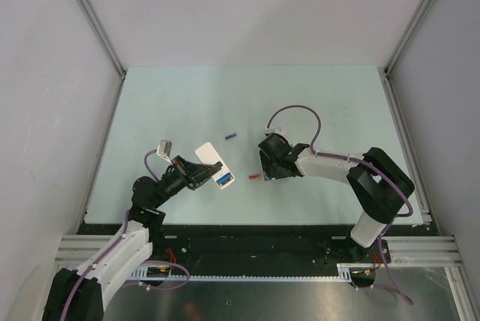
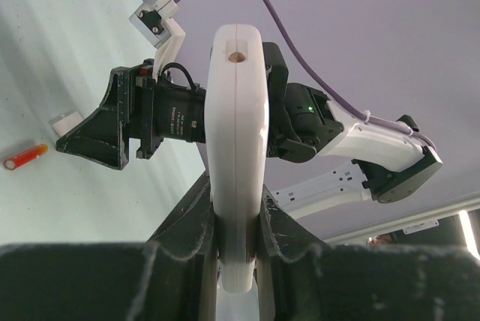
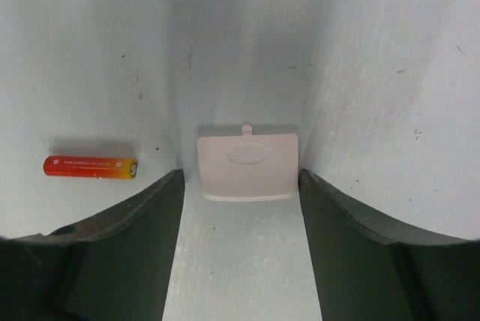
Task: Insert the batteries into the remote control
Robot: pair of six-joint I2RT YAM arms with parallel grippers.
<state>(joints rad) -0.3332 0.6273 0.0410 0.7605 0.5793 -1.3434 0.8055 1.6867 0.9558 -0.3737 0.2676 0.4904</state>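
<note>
Remote control [image 1: 212, 162]: pinched by its flat faces in the left gripper [image 2: 238, 246], whose jaws are pressed onto it. It is lifted clear of the table [image 1: 165, 103] with the white back turned up. We judge this hold is meant to keep the battery bay facing up for the other arm to work on. Some blue shows at the remote's near end; we cannot tell if that is a seated cell.

Right gripper [image 3: 240, 180]: jaws spread, low over the table, one on each side of the loose white cover piece [image 3: 247, 165]. We see a sliver of gap on one side, so no grip yet.

Orange-red battery [image 3: 90, 166]: lying flat just beside the cover, outside the jaws. Dark battery [image 1: 231, 137]: lying farther back, apart from both arms.

Judgement: two cells are loose, so loading looks unfinished.
</note>
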